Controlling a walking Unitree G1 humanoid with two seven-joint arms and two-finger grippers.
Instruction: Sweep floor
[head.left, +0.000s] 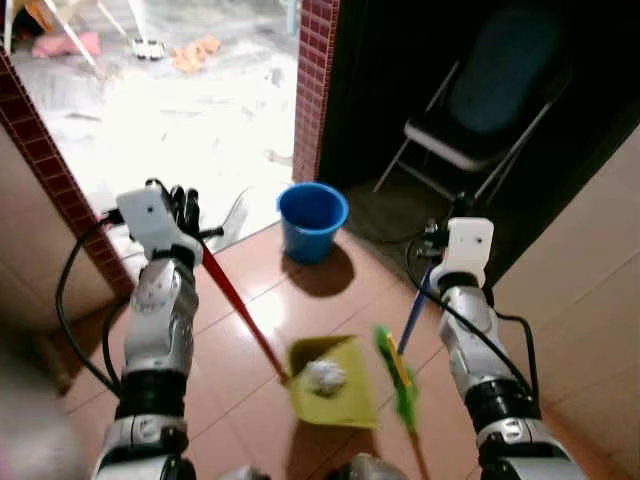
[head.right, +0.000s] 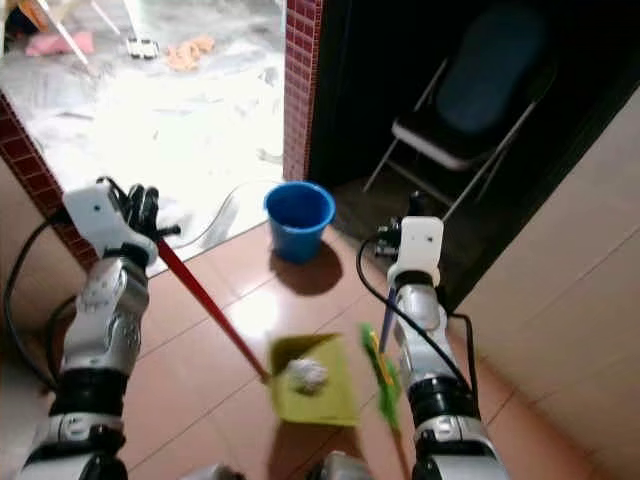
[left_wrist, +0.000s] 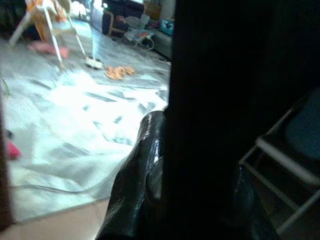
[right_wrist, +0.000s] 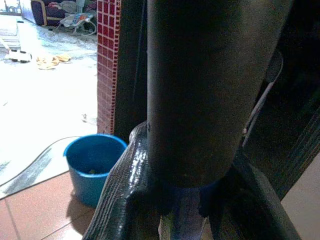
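Right pincer (head.left: 432, 272) grips broom (head.left: 400, 375); left pincer (head.left: 185, 222) seemingly dustpan (head.left: 335, 382).

Floor (head.left: 250, 290): smooth terracotta tile with a soft sheen, catching a glare patch near the blue bucket (head.left: 312, 220), which looks like moulded plastic, semi-gloss. Beside the bucket, the pillar (head.left: 315, 80) is faced in small glossy red tiles. Yellow-green dustpan (head.left: 335, 385): matt plastic, holding what appears to be crumpled white paper (head.left: 325, 375). Robot arms: brushed silver metal.
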